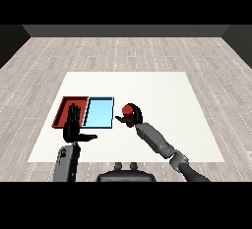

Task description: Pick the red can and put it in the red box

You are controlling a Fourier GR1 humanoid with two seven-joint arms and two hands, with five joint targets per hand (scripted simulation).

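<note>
The red can is held just right of the light blue tray, and my right hand curls round it from behind and below. The red tray lies at the left, side by side with the blue one. My left hand stands upright with straight fingers and the thumb pointing right, in front of the red tray's near edge and covering part of it. Whether the can rests on the table or hangs above it is not clear.
The white table stretches far to the right and back of the trays. My right forearm crosses the table's front right part. Wooden floor surrounds the table.
</note>
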